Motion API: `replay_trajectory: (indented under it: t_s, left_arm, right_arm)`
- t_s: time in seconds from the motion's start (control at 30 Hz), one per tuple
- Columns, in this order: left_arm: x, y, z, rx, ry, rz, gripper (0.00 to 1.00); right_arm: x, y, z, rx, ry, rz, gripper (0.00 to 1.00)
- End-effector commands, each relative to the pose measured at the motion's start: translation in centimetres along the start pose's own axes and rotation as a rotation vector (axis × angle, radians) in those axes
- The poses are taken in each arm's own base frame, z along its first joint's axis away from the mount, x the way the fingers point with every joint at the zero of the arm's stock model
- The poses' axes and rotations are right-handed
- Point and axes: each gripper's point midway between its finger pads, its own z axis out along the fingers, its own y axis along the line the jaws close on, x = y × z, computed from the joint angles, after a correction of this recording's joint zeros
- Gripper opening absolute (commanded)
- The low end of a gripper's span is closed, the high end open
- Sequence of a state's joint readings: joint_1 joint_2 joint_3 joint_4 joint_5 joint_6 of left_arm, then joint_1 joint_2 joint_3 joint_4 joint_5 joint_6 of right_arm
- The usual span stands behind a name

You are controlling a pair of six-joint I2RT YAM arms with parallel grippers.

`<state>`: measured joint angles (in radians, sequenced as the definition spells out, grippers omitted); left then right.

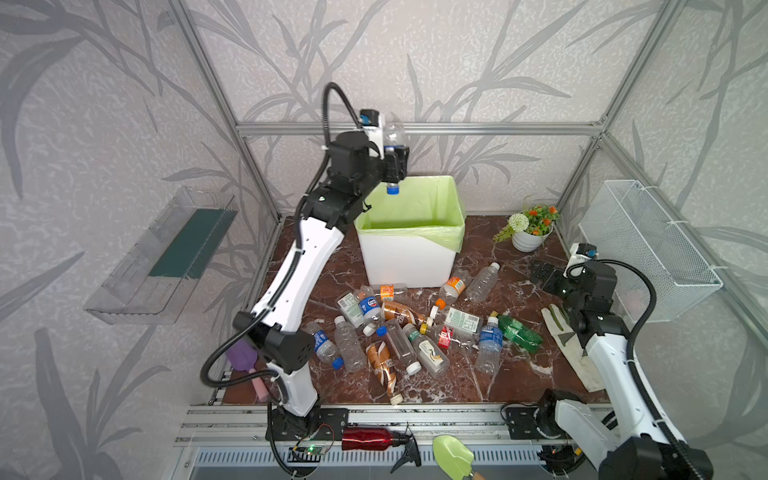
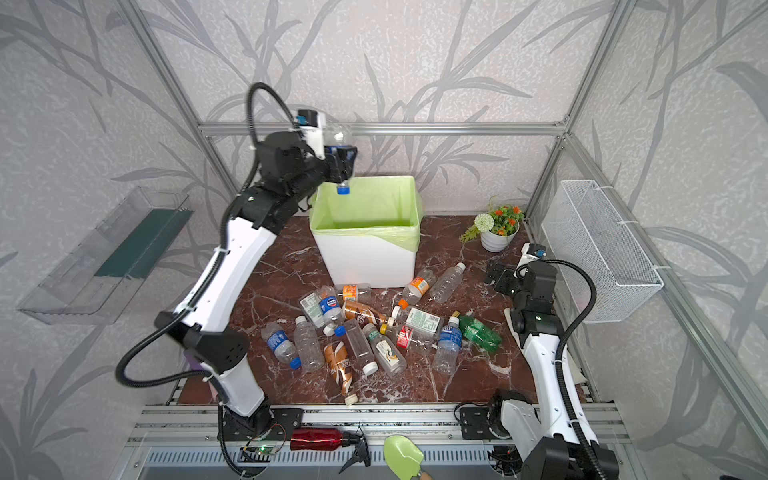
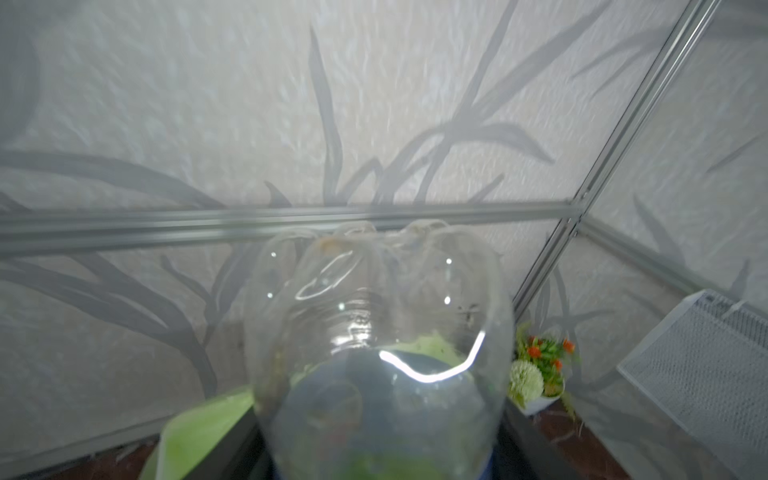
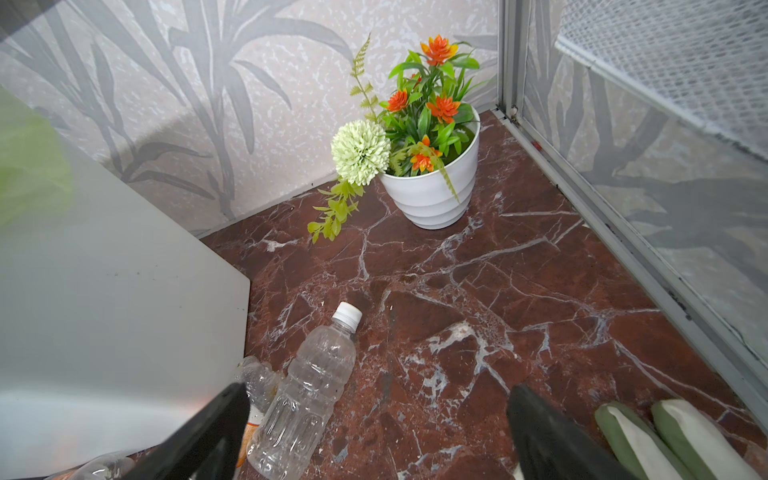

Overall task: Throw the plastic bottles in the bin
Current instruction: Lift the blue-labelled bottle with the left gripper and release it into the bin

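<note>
Clear bottle point(image 1: 393, 135) hangs cap-down in left end effector point(image 1: 395, 166) over bin point(image 1: 409, 257) at the worktop's back edge; clamped or loose, cannot tell. Right end effector point(image 4: 378, 395) apart, empty. Bottle likely light, thin-walled, slippery, crushable: grip mid-body.

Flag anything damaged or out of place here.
Green plastic bottle on the dark red marble table lies on its side. Shiny red metallic spray bottle and light green plastic trowel lie off it, on the front aluminium rail.
</note>
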<state>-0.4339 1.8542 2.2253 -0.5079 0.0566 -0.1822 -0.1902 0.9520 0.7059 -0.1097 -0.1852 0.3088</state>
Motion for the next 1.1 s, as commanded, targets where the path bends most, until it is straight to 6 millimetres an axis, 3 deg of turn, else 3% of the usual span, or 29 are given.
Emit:
replay_trajectory:
  t_s: [0.0, 0.07, 0.13, 0.27, 0.37, 0.53, 0.7, 0.77, 0.9, 1.07]
  left_arm:
    - [-1.2, 0.0, -4.3, -0.004, 0.013, 0.057, 0.99]
    - [-4.8, -0.3, -7.2, -0.001, -0.166, 0.054, 0.99]
    - [-6.9, -0.4, -10.1, -0.012, -0.281, 0.065, 0.99]
    - [-6.8, 0.3, -12.9, -0.055, -0.318, 0.09, 0.99]
    - [-5.1, 2.2, -14.3, -0.15, -0.319, 0.106, 0.99]
    - [-1.0, 7.0, -16.7, -0.329, -0.3, 0.055, 0.99]
    - [3.9, 11.5, -17.9, -0.4, -0.234, -0.063, 0.99]
    - [5.8, 12.8, -18.1, -0.421, -0.216, -0.102, 0.99]
    - [8.1, 12.5, -18.1, -0.424, -0.164, -0.059, 0.99]
    - [9.4, 11.5, -18.4, -0.471, -0.168, 0.05, 0.99]
  right_arm:
    - [-1.9, 1.1, -0.8, -0.04, -0.036, -0.006, 0.97]
    - [-1.8, 1.0, -0.9, -0.03, -0.037, 0.001, 0.97]
    - [-1.1, 0.4, -0.8, -0.011, -0.029, 0.021, 0.97]
    - [0.2, 0.1, -0.5, -0.008, 0.004, 0.045, 0.97]
    - [0.8, 0.1, -0.4, -0.01, 0.028, 0.056, 0.97]
    - [2.3, 0.2, 0.5, -0.031, 0.097, 0.105, 0.96]
    - [5.0, -1.0, 0.4, 0.055, 0.235, 0.224, 0.94]
    - [6.8, -1.4, -0.2, 0.088, 0.29, 0.282, 0.99]
    - [9.6, -2.3, -2.2, 0.179, 0.364, 0.38, 0.99]
    - [10.3, -2.7, -4.9, 0.286, 0.39, 0.556, 0.99]
